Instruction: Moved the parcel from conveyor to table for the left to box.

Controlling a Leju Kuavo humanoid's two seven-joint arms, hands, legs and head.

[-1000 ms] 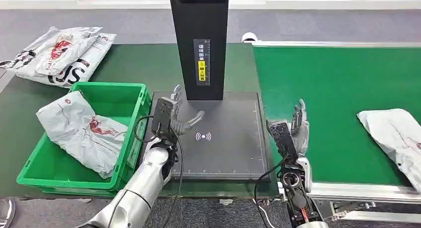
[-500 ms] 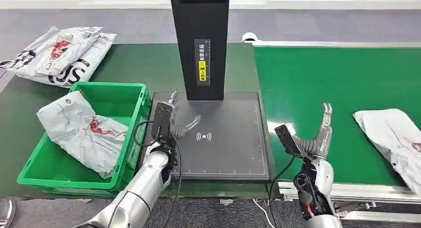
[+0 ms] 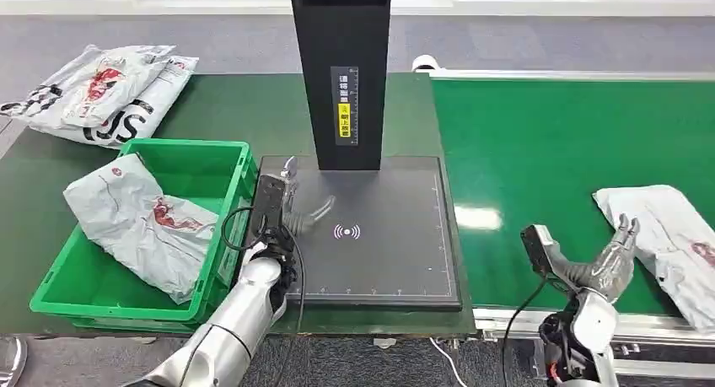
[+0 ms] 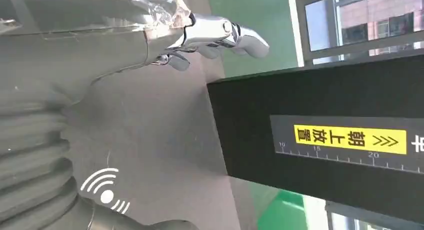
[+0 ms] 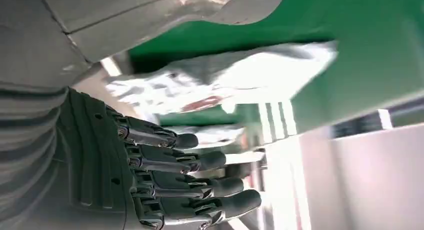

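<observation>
From the head view, the parcel (image 3: 666,235), a grey plastic mailer with a red mark, lies flat on the green conveyor (image 3: 556,151) at its right end, partly cut off by the picture's edge. The right hand (image 3: 611,256) hovers over the belt just beside the parcel's near-left edge, fingers spread apart and holding nothing; whether a fingertip touches the bag cannot be told. The left hand (image 3: 295,203) rests over the left edge of the dark scanner pad (image 3: 379,235), its fingers apart and empty, near the white wireless symbol (image 3: 346,232). A black column (image 3: 340,71) with a yellow label stands at the back of the pad. Left of the pad, a green crate (image 3: 221,155) holds another grey mailer (image 3: 139,223), which leans over the crate's left rim. More mailers (image 3: 97,92) are piled at the far-left corner of the dark green table (image 3: 244,109). In the left wrist view, the left hand (image 4: 200,37) shows with silver fingers extended and loose above the grey pad, close to the black column (image 4: 320,140) and its yellow label. In the right wrist view, the right hand (image 5: 170,175) has its dark fingers (image 5: 200,162) stretched out and separated, nothing between them, with the parcel (image 5: 225,84) lying on the green belt beyond them.
</observation>
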